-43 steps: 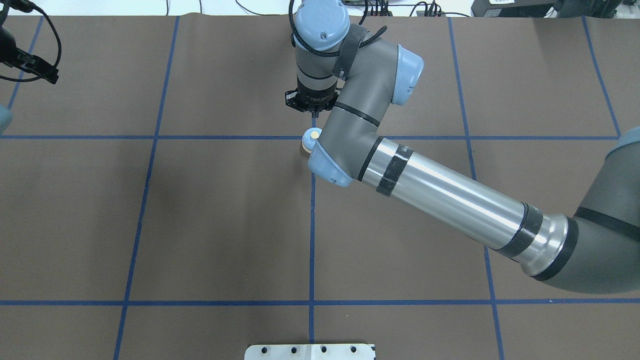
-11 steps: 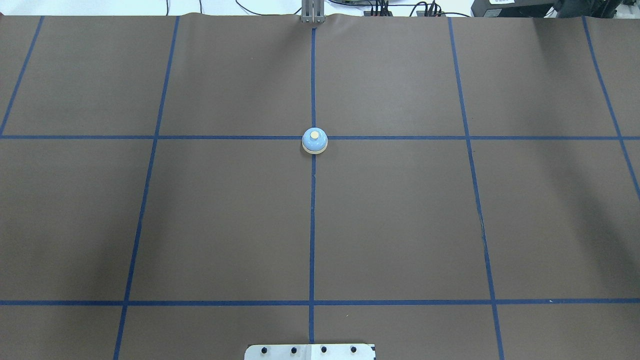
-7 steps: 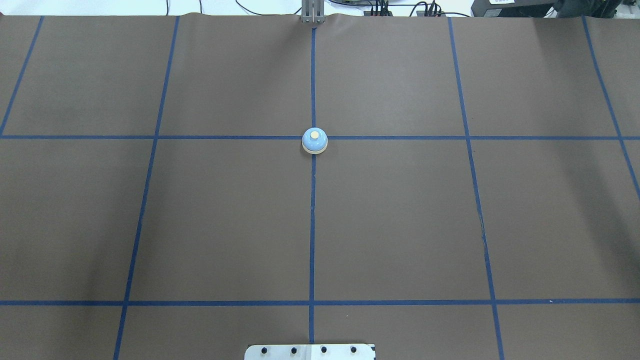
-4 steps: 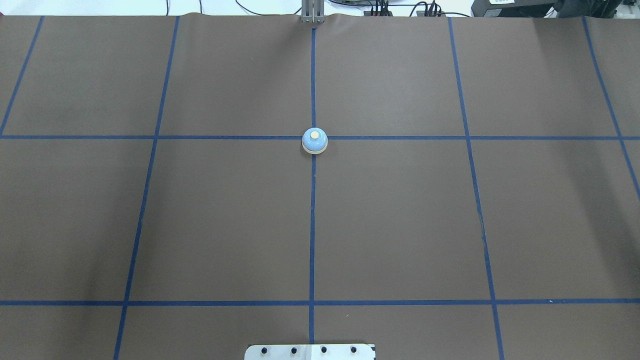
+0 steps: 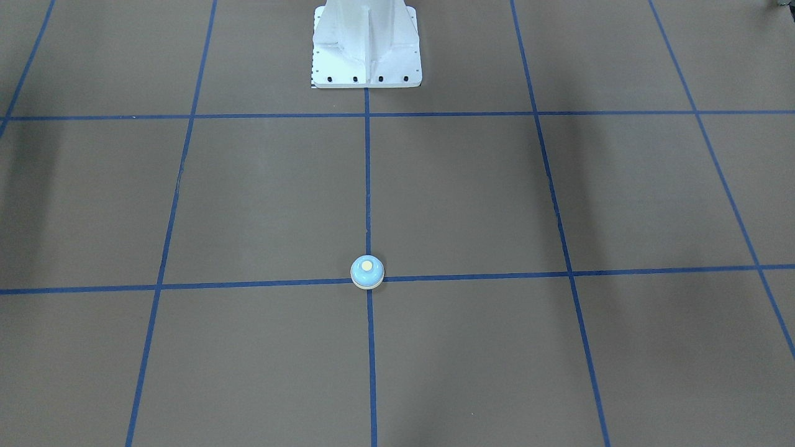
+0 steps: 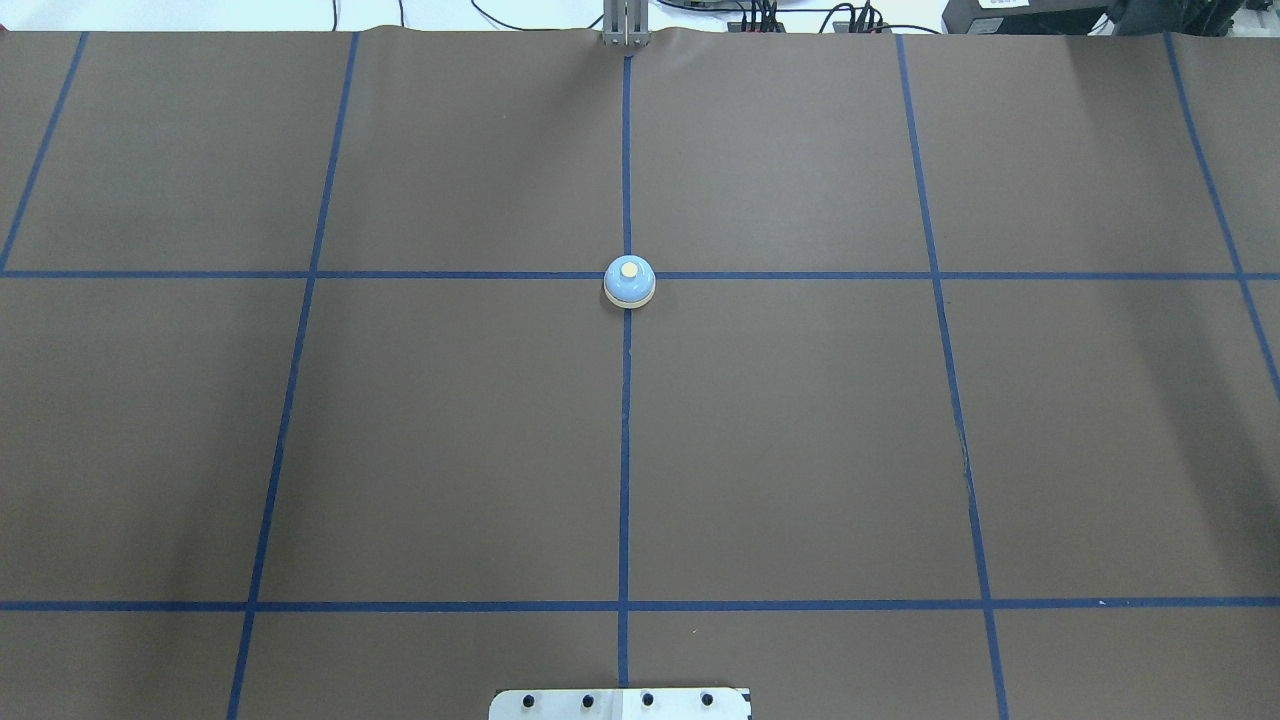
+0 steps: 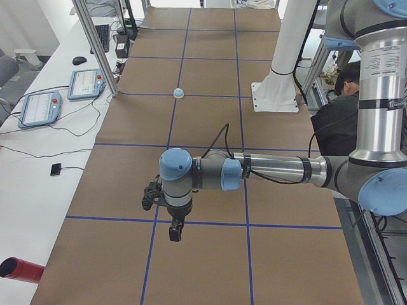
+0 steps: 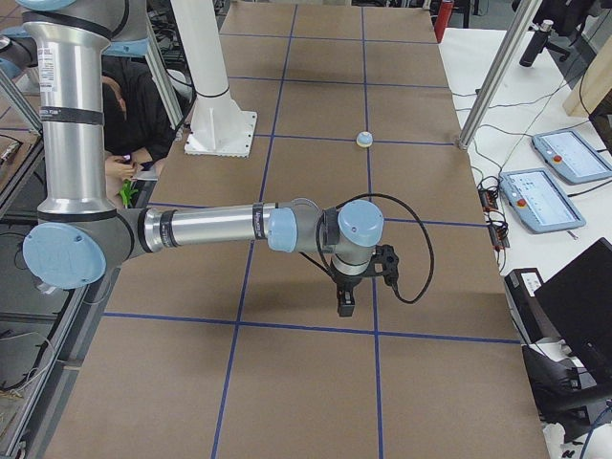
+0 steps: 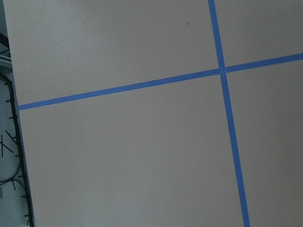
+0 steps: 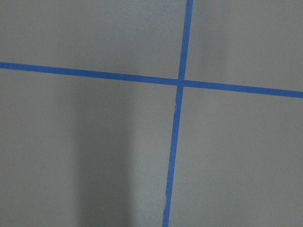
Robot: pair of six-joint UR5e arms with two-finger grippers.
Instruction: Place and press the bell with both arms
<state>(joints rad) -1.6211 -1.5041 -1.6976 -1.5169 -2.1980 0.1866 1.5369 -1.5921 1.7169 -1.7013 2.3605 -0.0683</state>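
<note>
The light-blue bell (image 6: pixel 629 281) with cream base and button stands upright and alone on a crossing of blue tape lines at mid-table; it also shows in the front-facing view (image 5: pixel 367 272) and far off in both side views (image 7: pixel 179 93) (image 8: pixel 364 139). Neither arm appears in the overhead or front-facing view. My left gripper (image 7: pixel 175 232) points down over the mat at the table's left end, far from the bell. My right gripper (image 8: pixel 345 304) points down at the right end, equally far. I cannot tell whether either is open or shut. Both wrist views show mat and tape, the left one also the table edge and a black cable.
The white bolted pedestal (image 5: pixel 366 46) stands at the robot's side of the table. Teach pendants (image 7: pixel 86 82) (image 8: pixel 550 199) lie on side tables beyond metal posts (image 7: pixel 95 44). A red cylinder (image 7: pixel 19 270) lies at the near left. A person (image 8: pixel 134 115) sits behind the pedestal.
Several seconds ago my right arm reached over the bell and my left gripper showed at the far left; both have left the overhead view. In the last 1.5 s the bell has not moved.
</note>
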